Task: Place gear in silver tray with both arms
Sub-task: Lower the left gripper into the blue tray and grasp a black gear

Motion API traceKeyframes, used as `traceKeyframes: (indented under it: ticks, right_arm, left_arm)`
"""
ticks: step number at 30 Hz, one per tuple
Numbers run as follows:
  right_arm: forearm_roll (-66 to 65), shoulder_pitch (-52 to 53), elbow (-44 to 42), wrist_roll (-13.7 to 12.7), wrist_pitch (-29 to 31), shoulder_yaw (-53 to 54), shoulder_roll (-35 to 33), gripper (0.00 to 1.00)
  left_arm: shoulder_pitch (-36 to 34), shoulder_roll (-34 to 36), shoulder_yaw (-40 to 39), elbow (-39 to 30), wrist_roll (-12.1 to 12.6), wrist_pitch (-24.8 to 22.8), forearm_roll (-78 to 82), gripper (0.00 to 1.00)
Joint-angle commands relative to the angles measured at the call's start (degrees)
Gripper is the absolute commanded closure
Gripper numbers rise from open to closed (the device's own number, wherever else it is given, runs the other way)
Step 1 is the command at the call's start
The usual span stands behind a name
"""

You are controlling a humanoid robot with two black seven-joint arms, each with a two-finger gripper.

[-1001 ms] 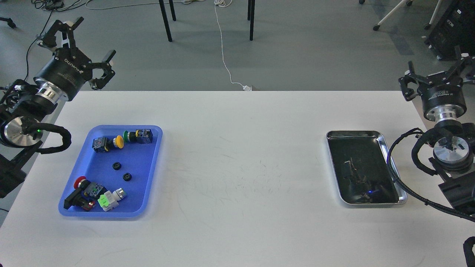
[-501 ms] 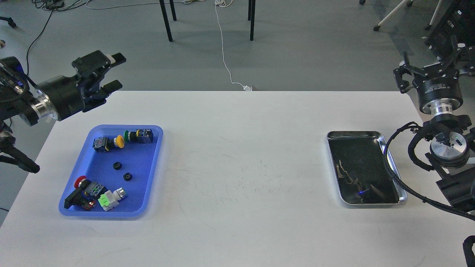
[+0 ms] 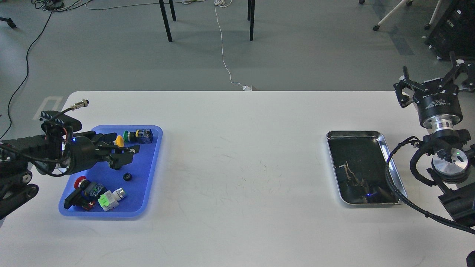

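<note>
One small black gear (image 3: 127,177) lies on the floor of the blue tray (image 3: 156,148). My left gripper (image 3: 130,155) is over the blue tray, above and left of that gear, with its jaws nearly fully open and nothing seen between them. It covers the spot where a second gear lay. The silver tray (image 3: 352,132) sits at the right of the table and holds no gear. My right gripper (image 3: 430,83) is raised beyond the table's far right corner, open and empty.
The blue tray also holds push-button switches: a yellow one (image 3: 119,140), a green one (image 3: 128,136), a red one (image 3: 79,182) and a green-and-white one (image 3: 109,200). A black cable (image 3: 393,185) of the right arm crosses the silver tray's right rim.
My left arm swung down from above the table's far left corner to over the blue tray, hiding one of the two gears. My right gripper shifted only slightly.
</note>
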Motion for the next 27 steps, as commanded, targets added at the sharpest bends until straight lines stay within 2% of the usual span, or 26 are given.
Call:
traceKeyframes:
  ticks: [1, 6, 10, 16, 23, 27]
  right_arm:
    - [0.0, -0.1, 0.0, 0.2, 0.0, 0.1, 0.2, 0.01]
    - [0.0, -0.1, 0.0, 0.2, 0.0, 0.2, 0.3, 0.01]
    - [0.0, -0.1, -0.1, 1.7, 0.0, 0.3, 0.3, 0.01]
    - [0.1, -0.2, -0.1, 2.2, -0.1, 0.2, 0.4, 0.01]
    - [0.1, -0.1, -0.2, 2.1, -0.1, 0.2, 0.4, 0.01]
    - [0.0, -0.1, -0.3, 2.1, -0.1, 0.2, 0.4, 0.01]
  left_arm:
    - [0.0, -0.8, 4.6, 4.0, 0.2, 4.6, 5.0, 0.15]
    - [-0.1, -1.1, 6.8, 6.9, 0.2, 5.4, 4.6, 0.26]
    - [0.0, -2.6, 6.9, 8.8, 0.1, 5.4, 4.4, 0.35]
    - [0.1, -3.2, 6.9, 9.6, 0.2, 5.2, -2.4, 0.41]
    - [0.2, -4.4, 9.3, 13.6, 0.0, 5.4, -3.1, 0.5]
    - [0.3, -4.4, 9.4, 13.6, -0.1, 5.4, -3.1, 0.55]
